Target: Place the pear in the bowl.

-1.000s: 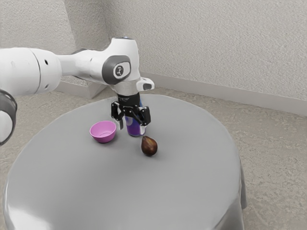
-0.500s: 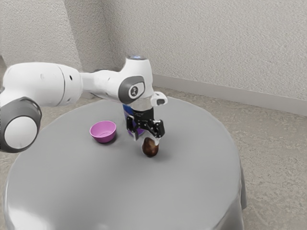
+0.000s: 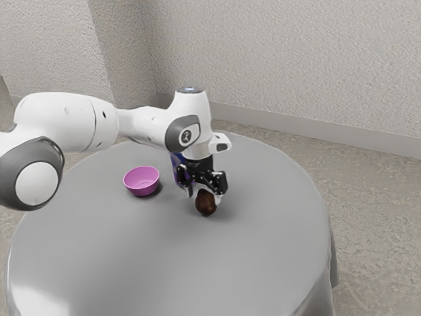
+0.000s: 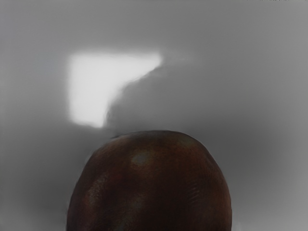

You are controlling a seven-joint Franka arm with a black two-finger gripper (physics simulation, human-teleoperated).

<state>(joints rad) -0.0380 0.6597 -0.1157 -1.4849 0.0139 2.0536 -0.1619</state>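
From here, the pale-tipped black fingers (image 3: 219,197) look spread well open, gripping nothing, with the dark brown, rounded pear (image 3: 206,205) just below and between them.

A round table (image 3: 118,257) draped in smooth gray cloth carries a pink bowl (image 3: 141,182) toward the exterior view's left and a dark brown pear (image 3: 206,205) toward its right, with a partly hidden blue-and-purple container (image 3: 177,166) standing farther back between them.
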